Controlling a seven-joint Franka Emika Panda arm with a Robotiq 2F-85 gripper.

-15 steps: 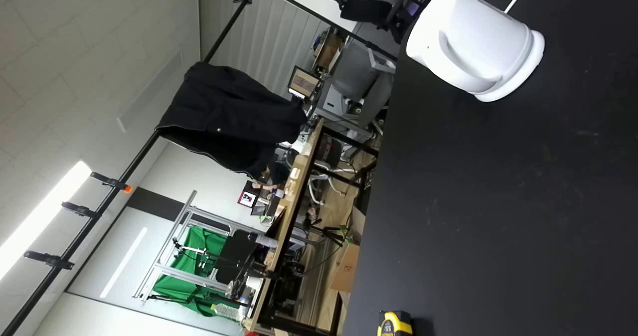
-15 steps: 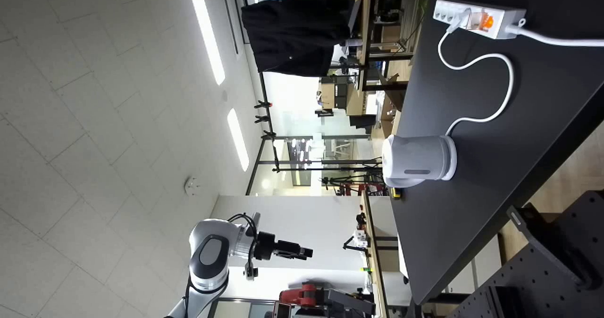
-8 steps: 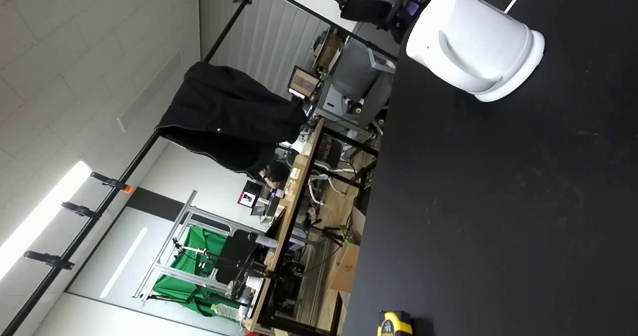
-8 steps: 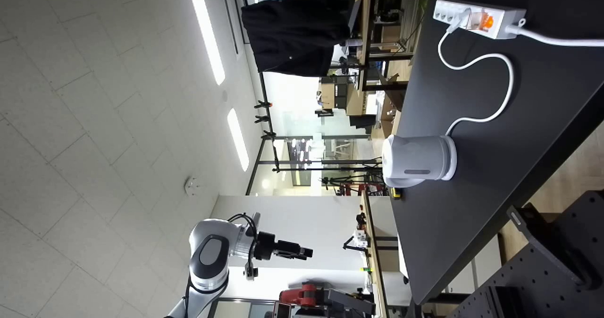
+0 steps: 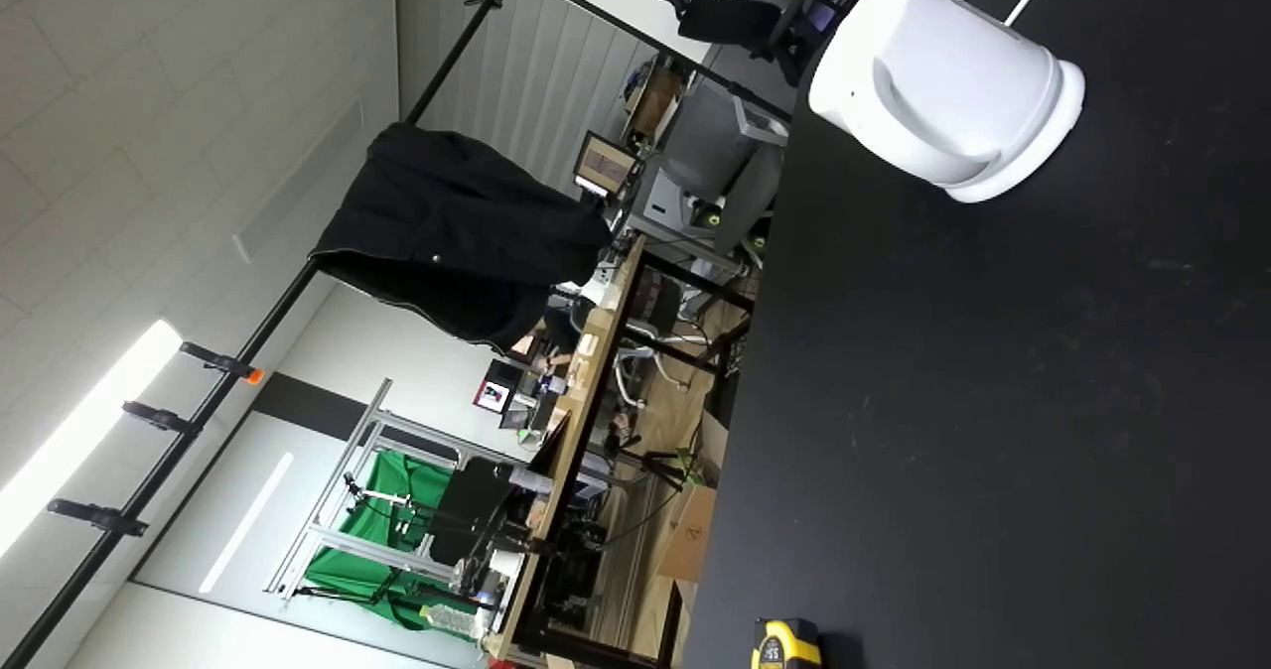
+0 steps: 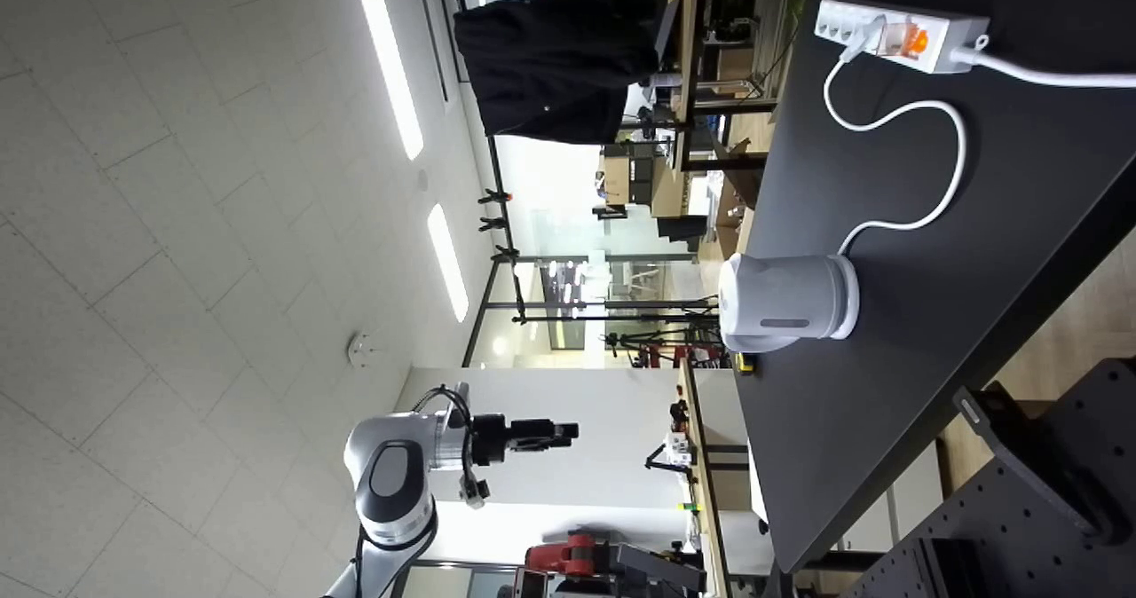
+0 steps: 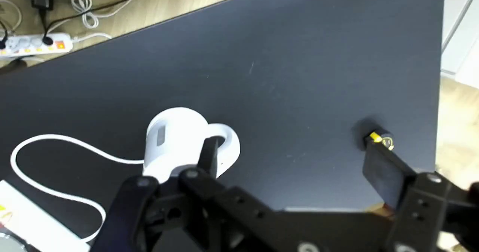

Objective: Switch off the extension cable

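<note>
The extension cable (image 6: 941,43) is a white power strip with an orange switch (image 6: 917,42) at one end, lying on the black table. A white plug sits in it beside the switch. In the wrist view the strip (image 7: 41,220) is at the lower left, partly cut off by the frame. My gripper (image 6: 572,435) is raised in the air, well away from the strip. In the wrist view the gripper (image 7: 290,143) is wide open with nothing between its fingers. The gripper and strip do not show in the exterior view with the close kettle.
A white kettle (image 6: 781,301) stands on the table (image 6: 887,341), joined to the strip by a curving white cord (image 6: 958,154). It also shows in an exterior view (image 5: 943,93). A yellow-black tape measure (image 5: 786,646) lies near the edge. Another strip (image 7: 33,44) lies on the floor.
In an exterior view my gripper and wrist have shifted up in the picture and slightly left, with the wrist turned a little. The strip, kettle and tape measure have not moved.
</note>
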